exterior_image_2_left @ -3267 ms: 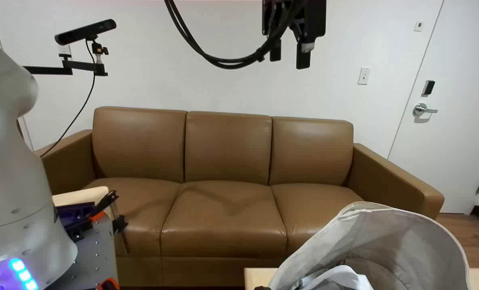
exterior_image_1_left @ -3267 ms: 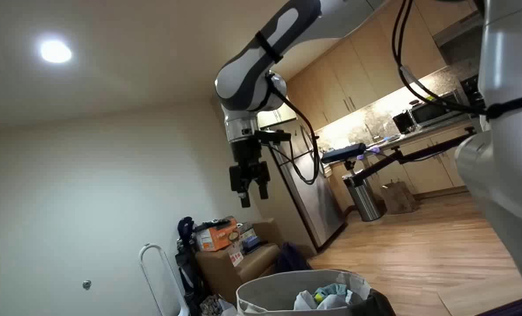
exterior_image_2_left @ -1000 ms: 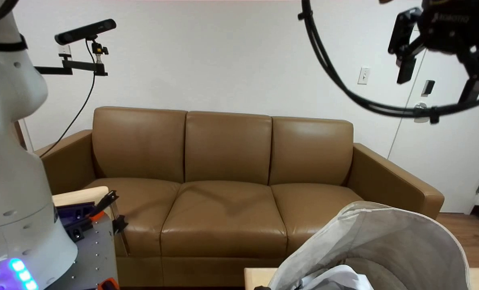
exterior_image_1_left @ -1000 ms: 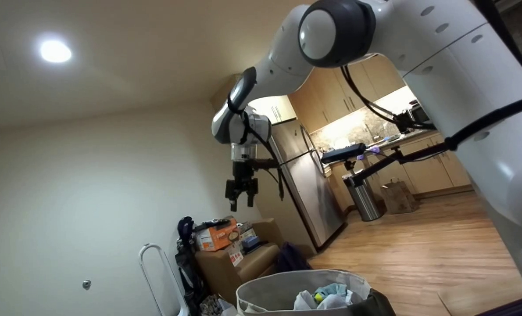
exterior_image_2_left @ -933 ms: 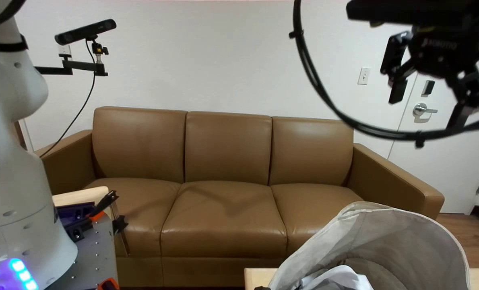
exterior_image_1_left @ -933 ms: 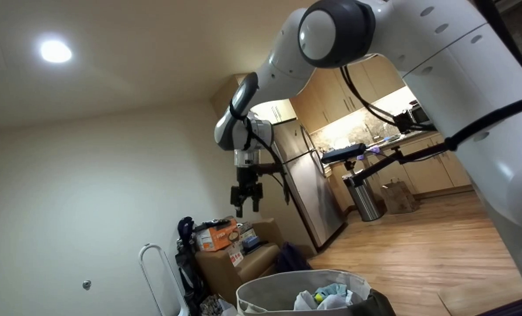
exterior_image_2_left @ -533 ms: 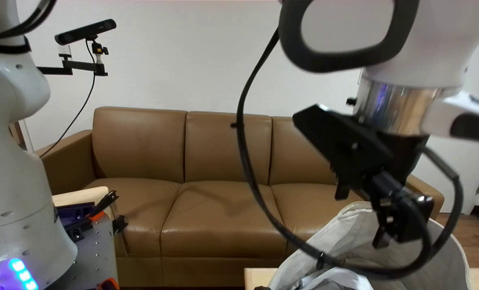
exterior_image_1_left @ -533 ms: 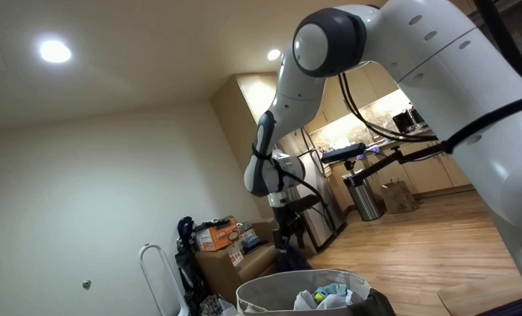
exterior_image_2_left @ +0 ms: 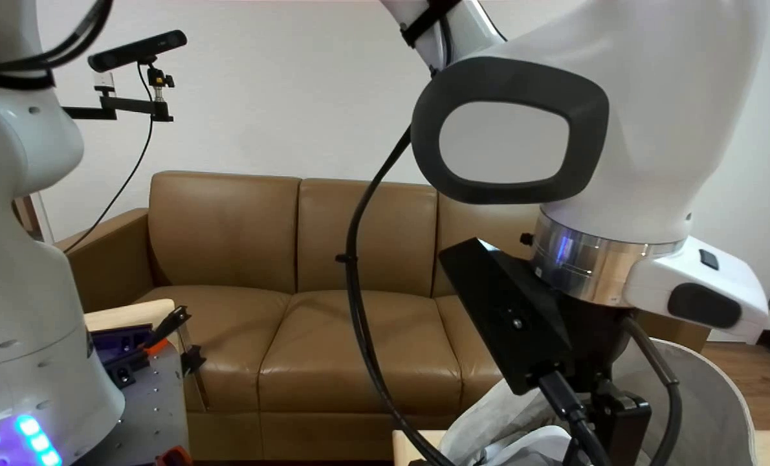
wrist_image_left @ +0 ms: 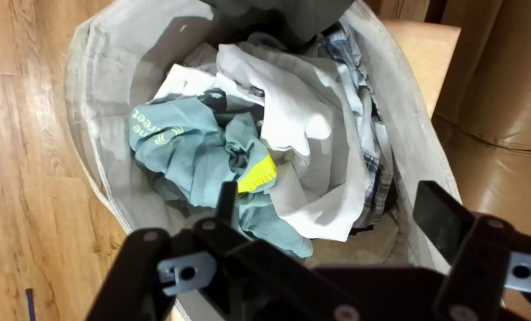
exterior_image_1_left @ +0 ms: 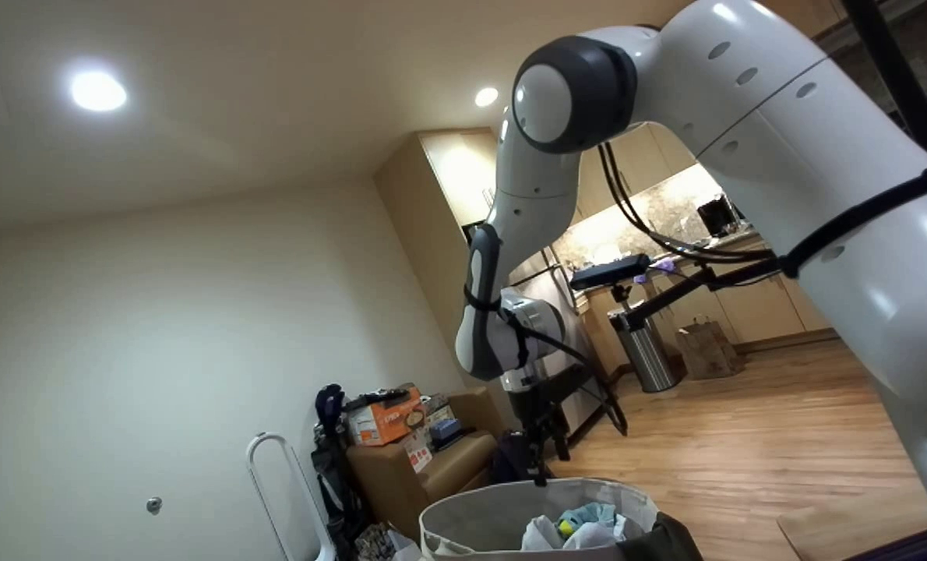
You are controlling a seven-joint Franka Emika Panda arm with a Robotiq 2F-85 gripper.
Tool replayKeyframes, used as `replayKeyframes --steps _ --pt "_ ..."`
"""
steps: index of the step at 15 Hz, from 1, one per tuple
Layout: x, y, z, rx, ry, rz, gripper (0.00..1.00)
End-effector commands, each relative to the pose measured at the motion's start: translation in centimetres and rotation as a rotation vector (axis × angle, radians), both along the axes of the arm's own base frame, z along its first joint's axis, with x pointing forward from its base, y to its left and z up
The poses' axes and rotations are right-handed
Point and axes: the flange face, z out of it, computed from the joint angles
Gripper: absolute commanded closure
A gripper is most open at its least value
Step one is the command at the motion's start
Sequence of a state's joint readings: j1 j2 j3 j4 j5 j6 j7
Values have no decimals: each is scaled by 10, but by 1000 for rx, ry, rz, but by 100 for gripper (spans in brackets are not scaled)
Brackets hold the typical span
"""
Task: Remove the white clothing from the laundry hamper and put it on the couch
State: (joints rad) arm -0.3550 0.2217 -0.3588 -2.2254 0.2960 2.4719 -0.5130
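The grey fabric hamper (wrist_image_left: 114,80) holds a crumpled pile of clothes; it also shows in both exterior views (exterior_image_1_left: 479,518) (exterior_image_2_left: 702,388). White clothing (wrist_image_left: 328,214) lies on the right of the pile in the wrist view, with teal clothing (wrist_image_left: 189,147) at its left. A little white cloth shows in both exterior views (exterior_image_1_left: 541,534) (exterior_image_2_left: 543,443). My gripper (wrist_image_left: 330,196) is open and empty above the hamper opening, its fingers spread on either side of the white cloth's lower edge. In an exterior view, the gripper (exterior_image_1_left: 551,467) is by the rim. The brown couch (exterior_image_2_left: 359,336) stands beyond the hamper.
A plaid garment (wrist_image_left: 370,178) lies between the white cloth and the hamper wall. A dark flap (wrist_image_left: 288,18) hangs over the hamper's rim. A wooden surface (exterior_image_2_left: 424,443) is by the hamper. A camera on a black arm (exterior_image_2_left: 138,50) stands near the robot base.
The arm has swung over toward the hamper and come down, bringing the gripper from high up to the hamper's opening. The gripper stays open; the hamper and clothes look unmoved.
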Motion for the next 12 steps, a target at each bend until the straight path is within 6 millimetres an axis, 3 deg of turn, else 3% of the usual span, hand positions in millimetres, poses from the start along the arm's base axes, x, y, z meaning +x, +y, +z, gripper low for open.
replayKeyframes --steps 1,6,12 --pt "11 0 -39 -62 71 3 0" --pt "35 7 -105 -132 8 71 0" --pt "66 21 -128 -236 -136 170 0"
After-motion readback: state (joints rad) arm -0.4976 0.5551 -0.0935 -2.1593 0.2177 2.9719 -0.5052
